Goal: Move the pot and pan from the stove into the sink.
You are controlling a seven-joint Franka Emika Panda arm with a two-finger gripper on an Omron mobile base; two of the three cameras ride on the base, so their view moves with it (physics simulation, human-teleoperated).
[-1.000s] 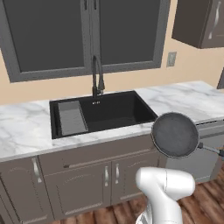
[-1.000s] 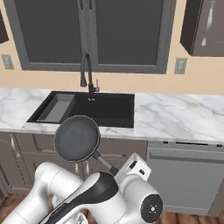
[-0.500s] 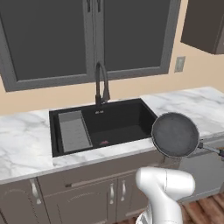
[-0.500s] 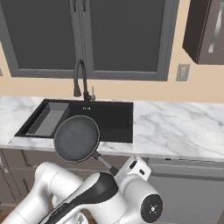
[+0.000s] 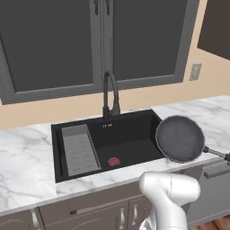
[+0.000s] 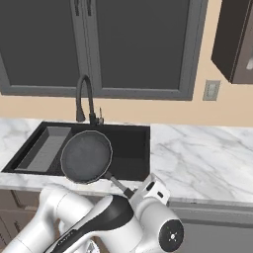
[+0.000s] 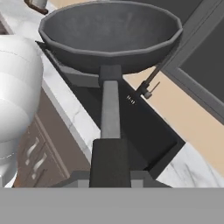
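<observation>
The flat round dark grey frying pan (image 5: pixel 180 138) is held up in the air, above the marble tabletop, with its long thin dark handle running back toward the robot. In the left base view it hangs over the right-hand edge of the black rectangular recessed sink (image 5: pixel 130 137), partly covering the basin's right rim and the white marble beside it; its handle reaches off to the lower right. In the right base view the same pan (image 6: pixel 86 157) sits in front of the middle of the sink (image 6: pixel 128 143), and its handle slants down to the right into the white arm. In the hand view the pan (image 7: pixel 110 35) fills the top of the picture, its handle coming straight down to the claw (image 7: pixel 110 174), which is clenched on the dark grip end of that handle.

The sink (image 7: pixel 144 127) lies below and beyond the pan there. Inside the basin, at its left end, rests a grey ribbed rack insert (image 5: pixel 80 149), and a small red drain ring (image 5: pixel 113 161) marks the floor near the front. A tall dark curved faucet (image 5: pixel 110 94) stands at the back rim. The white marble tabletop (image 5: pixel 24 168) runs out on both sides of the sink, over grey cabinet doors (image 5: pixel 94 213). Behind it, a dark-framed window (image 6: pixel 133 44) covers the beige wall, with a pale wall outlet (image 6: pixel 211 90) to its right and a dark upper cabinet (image 6: pixel 236 39) beyond that.
</observation>
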